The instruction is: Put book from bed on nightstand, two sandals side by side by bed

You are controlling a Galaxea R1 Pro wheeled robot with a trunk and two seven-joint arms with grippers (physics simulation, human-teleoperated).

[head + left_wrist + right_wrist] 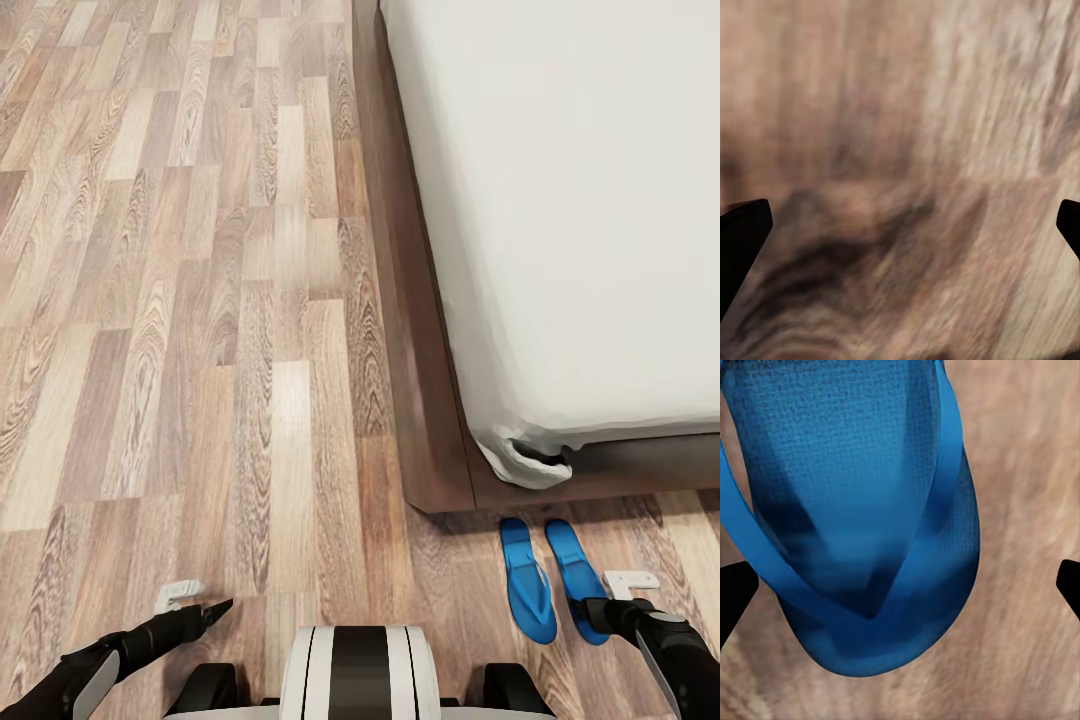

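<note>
Two blue sandals lie side by side on the wood floor just off the bed's corner, the left sandal [528, 582] and the right sandal [572, 570]. The bed [600, 200] has a white mattress on a dark brown frame. My right gripper [600, 616] hovers at the near end of the right sandal. In the right wrist view the gripper [900, 585] is open, one dark finger on either side of the sandal's [862, 472] strapped toe end. My left gripper [214, 611] hangs open over bare floor [907, 150]. The book and nightstand are out of view.
Wood plank floor [200, 300] stretches wide to the left of the bed. The dark bed frame [420, 380] runs along the mattress edge and ends in a corner just beyond the sandals. My white and black trunk [358, 675] is at the bottom centre.
</note>
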